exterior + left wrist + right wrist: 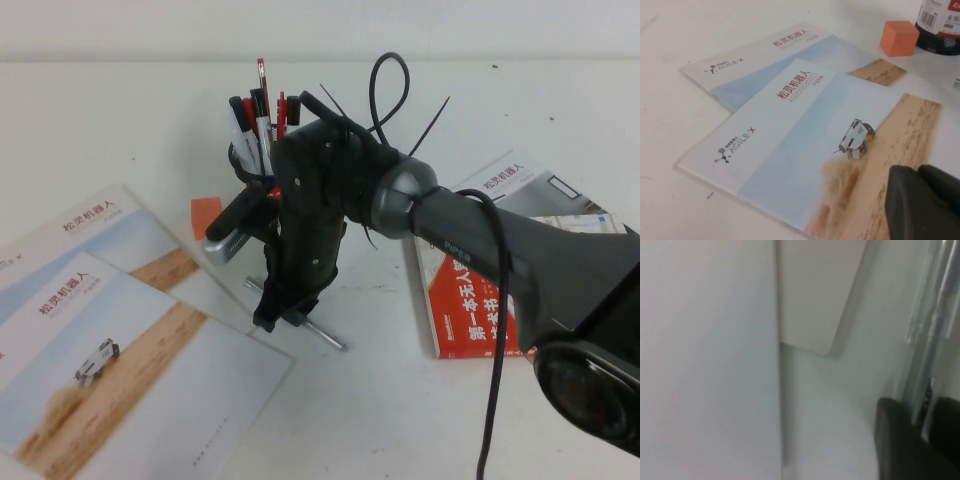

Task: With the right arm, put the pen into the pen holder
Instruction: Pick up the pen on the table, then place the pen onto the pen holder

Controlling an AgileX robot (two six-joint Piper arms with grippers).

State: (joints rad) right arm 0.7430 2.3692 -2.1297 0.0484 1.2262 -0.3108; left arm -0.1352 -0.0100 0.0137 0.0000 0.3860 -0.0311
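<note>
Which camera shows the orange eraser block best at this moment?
The left wrist view: the orange eraser block shows whole beside the pen holder, past the left gripper. The high view gives nearly all of it, beside the right gripper, which is down over the pen. The right wrist view does not show it.
</note>
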